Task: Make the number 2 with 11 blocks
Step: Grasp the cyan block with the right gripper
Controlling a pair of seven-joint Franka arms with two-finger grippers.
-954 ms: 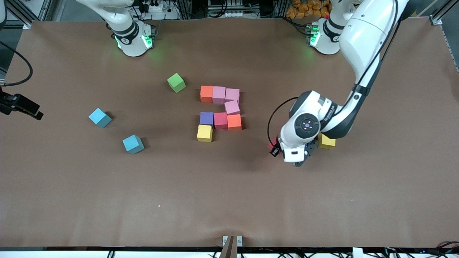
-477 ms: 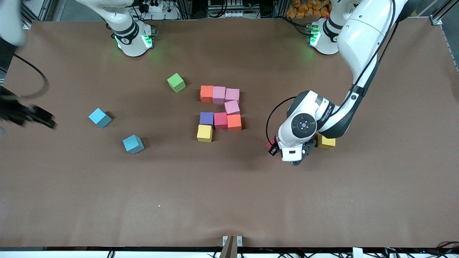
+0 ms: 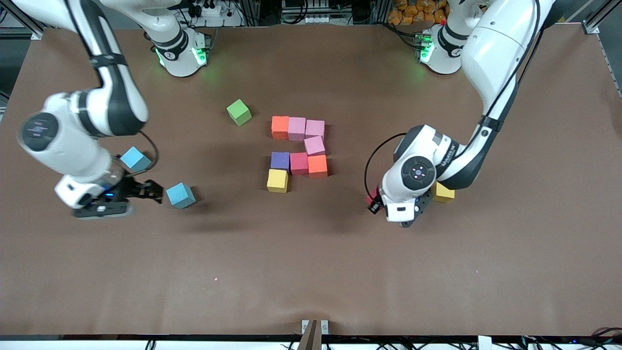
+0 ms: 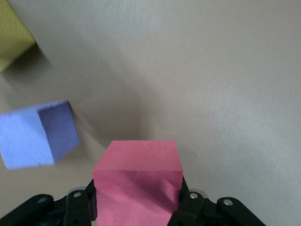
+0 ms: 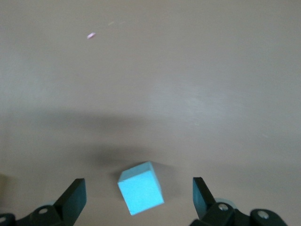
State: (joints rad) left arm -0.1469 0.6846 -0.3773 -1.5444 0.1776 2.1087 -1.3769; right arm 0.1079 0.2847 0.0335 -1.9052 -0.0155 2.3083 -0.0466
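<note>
Front view: my left gripper (image 3: 407, 214) hangs beside the yellow cube (image 3: 443, 192), the unfinished number 2 (image 3: 299, 151) off toward my right arm; my right gripper (image 3: 127, 192) sits just short of a light blue cube (image 3: 181, 195)

Left wrist: I'm clamped on the red cube (image 4: 138, 181), so carry it level

Right wrist: my fingers (image 5: 71, 197) are spread wide, the blue cube between them; I'd centre before closing

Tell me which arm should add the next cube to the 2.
Left. Its hand is already shut on a red cube, up in the air toward its end of the table from the unfinished 2. The right hand is open, over a light blue cube not yet gripped.
</note>
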